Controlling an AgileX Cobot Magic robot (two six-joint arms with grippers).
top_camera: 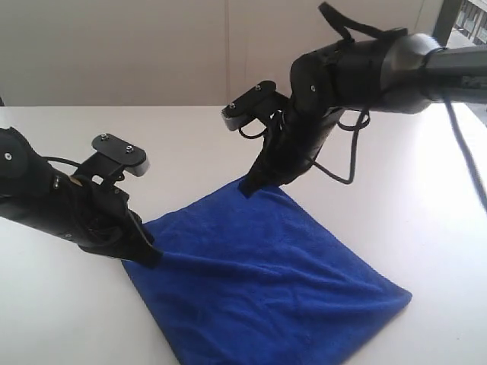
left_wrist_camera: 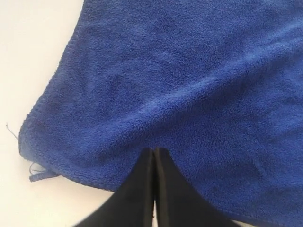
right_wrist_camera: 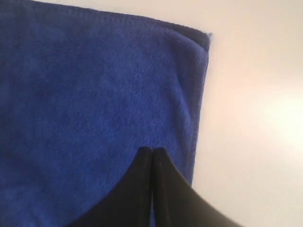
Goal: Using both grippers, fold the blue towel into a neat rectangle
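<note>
Probably late in the task: towel (top_camera: 266, 281) lies flat on table (top_camera: 426, 228) in a compact four-sided shape. Doubled layers show at one corner, so at least one fold looks done. Mild ridges remain; maybe one more fold or smoothing left. Left gripper (top_camera: 148, 257) has jaws together, tip well above the towel. Right gripper (top_camera: 251, 186) has jaws together well above the towel. Neither pinches cloth.
</note>
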